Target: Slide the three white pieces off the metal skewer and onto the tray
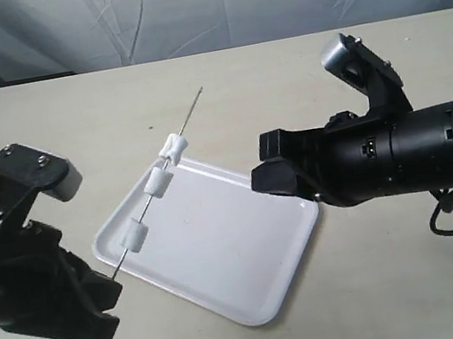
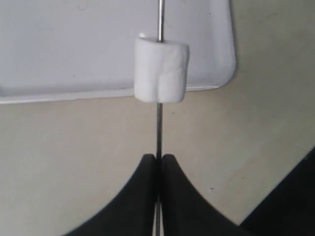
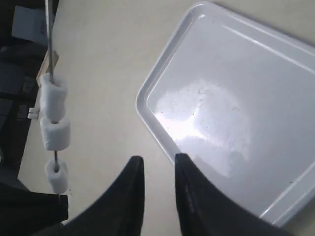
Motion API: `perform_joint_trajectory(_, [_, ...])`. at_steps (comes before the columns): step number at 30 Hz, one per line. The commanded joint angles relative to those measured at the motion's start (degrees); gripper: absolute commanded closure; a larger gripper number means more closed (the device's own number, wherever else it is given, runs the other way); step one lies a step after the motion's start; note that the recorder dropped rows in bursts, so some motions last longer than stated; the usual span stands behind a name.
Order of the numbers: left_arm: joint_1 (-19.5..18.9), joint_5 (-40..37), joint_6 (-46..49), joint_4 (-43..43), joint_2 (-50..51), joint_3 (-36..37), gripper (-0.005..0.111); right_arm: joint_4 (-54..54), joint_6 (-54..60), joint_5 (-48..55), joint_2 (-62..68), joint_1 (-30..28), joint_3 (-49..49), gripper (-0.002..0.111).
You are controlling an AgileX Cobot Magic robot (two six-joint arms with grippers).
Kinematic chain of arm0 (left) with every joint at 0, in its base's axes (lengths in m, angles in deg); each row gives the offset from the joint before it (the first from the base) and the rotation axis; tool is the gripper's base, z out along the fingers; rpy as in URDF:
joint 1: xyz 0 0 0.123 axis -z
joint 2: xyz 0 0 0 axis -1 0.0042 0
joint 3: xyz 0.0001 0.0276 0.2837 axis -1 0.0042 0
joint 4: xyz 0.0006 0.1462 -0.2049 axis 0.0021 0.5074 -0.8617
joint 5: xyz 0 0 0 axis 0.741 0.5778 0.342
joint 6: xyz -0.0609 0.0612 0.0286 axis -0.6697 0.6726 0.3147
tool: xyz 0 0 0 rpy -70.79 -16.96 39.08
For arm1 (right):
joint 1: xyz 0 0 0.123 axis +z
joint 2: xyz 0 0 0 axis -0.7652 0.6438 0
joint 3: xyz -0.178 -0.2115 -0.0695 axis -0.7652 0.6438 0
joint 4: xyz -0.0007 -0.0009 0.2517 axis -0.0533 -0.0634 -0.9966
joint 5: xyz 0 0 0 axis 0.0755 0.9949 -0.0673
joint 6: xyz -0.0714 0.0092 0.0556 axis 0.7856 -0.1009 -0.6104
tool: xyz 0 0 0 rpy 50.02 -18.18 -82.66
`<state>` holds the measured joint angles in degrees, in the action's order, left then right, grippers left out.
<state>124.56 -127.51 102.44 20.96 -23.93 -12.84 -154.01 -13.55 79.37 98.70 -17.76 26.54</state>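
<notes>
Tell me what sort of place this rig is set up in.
Probably a lab test bench, not a kitchen: bare beige tabletop, wrinkled white cloth backdrop, and a staged tray and metal skewer.

pieces [image 1: 135, 235] white | skewer [image 1: 190, 111] grey | tray [image 1: 224, 253] white | worktop [image 1: 390, 299] beige | left hand [image 2: 158, 158] black | right hand [image 3: 158, 162] black
</notes>
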Motion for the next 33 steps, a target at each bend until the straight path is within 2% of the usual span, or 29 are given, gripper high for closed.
perform_joint_trajectory(1, [0.1, 1.1, -0.2, -2.8, -7.0, 4.0, 0.107, -0.3, 7.7, 5.6, -0.5, 0.0, -0.7, 0.087])
perform_joint_trajectory(3, [0.1, 1.5, -0.2, -4.1, -9.1, 5.2, 0.107, -0.3, 14.0, 10.3, -0.5, 0.0, -2.0, 0.091])
perform_joint_trajectory(8, [0.1, 2.5, -0.2, -4.3, -10.5, 6.6, 0.107, -0.3, 16.8, 18.5, -0.9, -0.1, -5.0, 0.105])
perform_joint_trajectory(10, [0.1, 2.5, -0.2, -4.3, -10.5, 6.8, 0.107, -0.1, 21.2, 21.0, -1.5, -0.1, -6.6, 0.106])
perform_joint_trajectory(12, [0.1, 2.5, -0.1, -4.3, -10.5, 7.0, 0.107, 4.7, 24.1, 21.2, -2.6, -0.1, -8.4, 0.106])
perform_joint_trajectory(15, [0.1, 2.5, -0.1, -4.3, -10.5, 7.0, 0.107, 15.7, 25.8, 18.8, -4.2, -0.1, -11.8, 0.099])
perform_joint_trajectory(22, [0.1, 2.6, -0.1, -3.4, -10.5, 7.0, 0.107, 36.3, 27.7, 8.9, -7.2, -0.1, -15.5, 0.059])
perform_joint_trajectory(27, [0.1, 2.5, -0.1, -3.0, -10.5, 7.0, 0.107, 52.3, 24.7, 2.6, -9.3, -0.1, -15.2, 0.058])
perform_joint_trajectory(30, [0.1, 2.5, -0.1, -3.1, -10.5, 7.0, 0.107, 52.5, 14.1, -0.6, -9.1, -0.1, -13.4, 0.059])
perform_joint_trajectory(33, [0.1, 2.5, -0.1, -3.2, -10.5, 7.0, 0.107, 45.1, 9.7, -7.1, -7.8, -0.1, -9.3, 0.066])
